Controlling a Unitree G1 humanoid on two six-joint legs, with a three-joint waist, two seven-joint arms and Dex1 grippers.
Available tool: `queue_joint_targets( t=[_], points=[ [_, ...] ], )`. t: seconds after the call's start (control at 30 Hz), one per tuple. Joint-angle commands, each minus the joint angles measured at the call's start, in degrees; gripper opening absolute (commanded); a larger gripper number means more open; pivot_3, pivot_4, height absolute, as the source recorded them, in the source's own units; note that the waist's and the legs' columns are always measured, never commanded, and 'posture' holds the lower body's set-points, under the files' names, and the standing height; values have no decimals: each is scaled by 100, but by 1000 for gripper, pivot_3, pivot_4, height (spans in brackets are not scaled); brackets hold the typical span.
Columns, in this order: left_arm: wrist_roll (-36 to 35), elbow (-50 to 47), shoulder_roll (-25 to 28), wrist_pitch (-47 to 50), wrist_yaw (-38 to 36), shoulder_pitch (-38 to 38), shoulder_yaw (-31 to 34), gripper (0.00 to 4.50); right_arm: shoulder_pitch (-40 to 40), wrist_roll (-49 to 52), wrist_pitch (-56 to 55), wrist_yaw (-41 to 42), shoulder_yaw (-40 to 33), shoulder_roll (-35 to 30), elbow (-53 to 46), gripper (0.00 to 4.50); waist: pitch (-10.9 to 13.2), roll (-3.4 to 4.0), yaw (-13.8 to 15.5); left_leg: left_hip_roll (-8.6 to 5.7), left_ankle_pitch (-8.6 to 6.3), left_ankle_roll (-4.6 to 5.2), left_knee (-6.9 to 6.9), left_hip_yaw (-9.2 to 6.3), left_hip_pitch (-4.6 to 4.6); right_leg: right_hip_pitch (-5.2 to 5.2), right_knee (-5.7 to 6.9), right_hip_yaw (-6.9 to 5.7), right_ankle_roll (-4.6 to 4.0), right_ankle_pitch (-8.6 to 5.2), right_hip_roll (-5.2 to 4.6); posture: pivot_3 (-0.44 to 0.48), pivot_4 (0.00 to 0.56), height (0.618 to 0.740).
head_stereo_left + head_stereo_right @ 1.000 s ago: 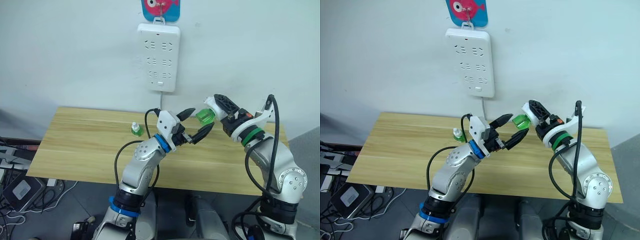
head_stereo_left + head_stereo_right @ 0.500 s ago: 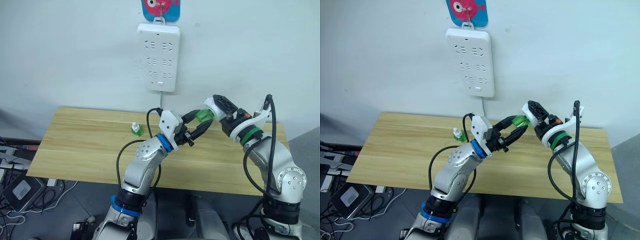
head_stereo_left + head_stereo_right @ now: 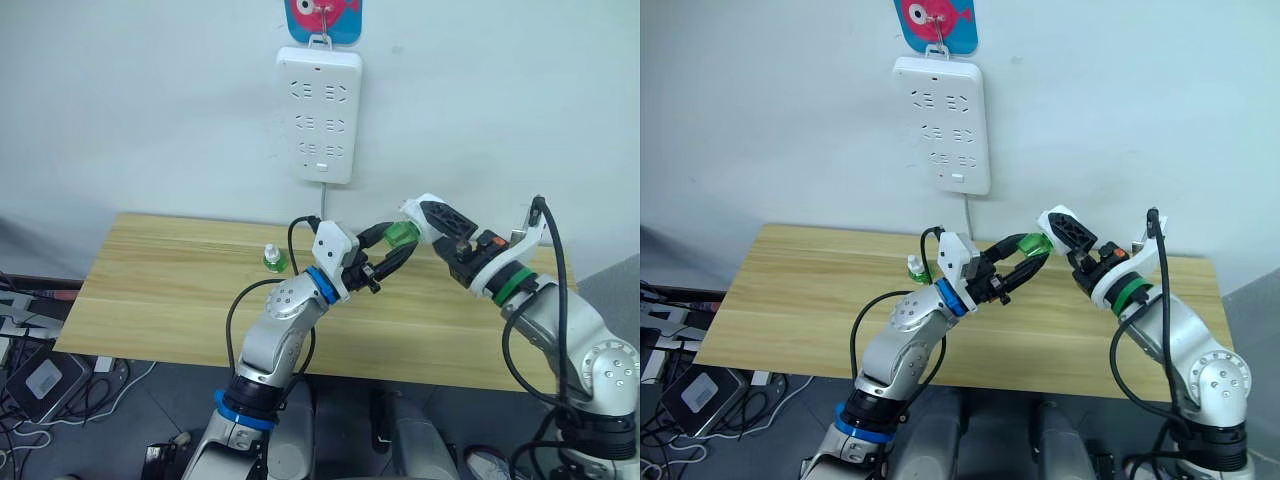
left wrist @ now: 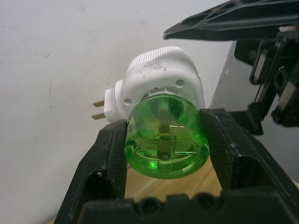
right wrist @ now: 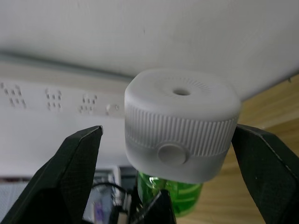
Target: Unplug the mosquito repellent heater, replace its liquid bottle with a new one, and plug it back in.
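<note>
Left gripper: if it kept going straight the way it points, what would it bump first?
The left gripper already grips the green bottle; straight on, it would likely press into the white heater first.

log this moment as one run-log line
left gripper: shut on green liquid bottle | right gripper: open around small white rounded plastic heater | spare green bottle: on wooden table

Our arms are silver-grey metal with rounded joint housings and small dark screws. Our left arm (image 3: 285,320) wears a blue ring at the wrist, our right arm (image 3: 560,325) a green one. Black cables loop along both. White wrist blocks carry matte black fingers (image 4: 105,158).
</note>
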Motion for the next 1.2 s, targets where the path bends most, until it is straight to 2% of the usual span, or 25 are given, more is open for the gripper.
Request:
queue_joint_targets(
  t=[0.03,0.2,0.3,0.4,0.63,0.87,0.97,1.03,1.2],
  points=[
    [-151,-174,127,-31,-387,-30,-65,2249,-36,229,532,613,-296,-357,251,4500,0,0,6,1,0,0,0,0,1,0,1,-1,0,0,0,342,311,740],
    [-269,-81,636,-111,-1414,-146,-212,2249,-408,229,2566,2513,-283,-1463,1572,4500,1,-1,22,0,1,1,2,4,2,0,3,1,0,0,1,334,323,740],
    [-89,-2,930,-441,-1982,-146,-478,2249,-708,229,3343,3294,-85,-1949,2199,4500,1,-2,41,1,1,2,-1,9,6,-1,3,6,-1,1,2,334,323,740],
    [7,213,1003,-738,-2250,-248,-543,2249,-1103,229,3981,3934,213,-2293,2835,4500,3,-4,62,3,0,3,-1,8,5,0,-1,4,-1,0,4,334,323,740],
    [192,435,1018,-1182,-2432,-368,-531,2249,-1573,229,4729,4722,789,-2839,3576,4500,6,-10,182,1,0,3,1,12,4,-1,-4,10,0,0,4,338,321,740],
    [338,533,957,-1464,-2466,-402,-581,2249,-1824,229,4748,4912,1134,-2970,3805,4500,6,-10,287,2,-1,4,3,11,4,-2,-3,8,-1,1,5,346,314,740],
    [375,574,904,-1511,-2417,-419,-572,2249,-1820,229,4770,5008,1165,-3042,3744,3897,6,-10,318,1,-1,4,6,11,2,-1,-4,9,0,1,5,348,311,740],
    [387,584,888,-1533,-2415,-413,-572,2249,-1795,229,4770,5066,1166,-3084,3680,3221,6,-10,336,-1,-1,4,7,12,0,-1,-5,9,0,2,3,347,307,740],
    [380,519,889,-1546,-2457,-351,-592,2249,-1751,229,4618,4980,1139,-3076,3627,3129,6,-10,351,1,-1,4,7,11,3,-1,-2,6,-13,10,5,346,296,740]
  ],
)
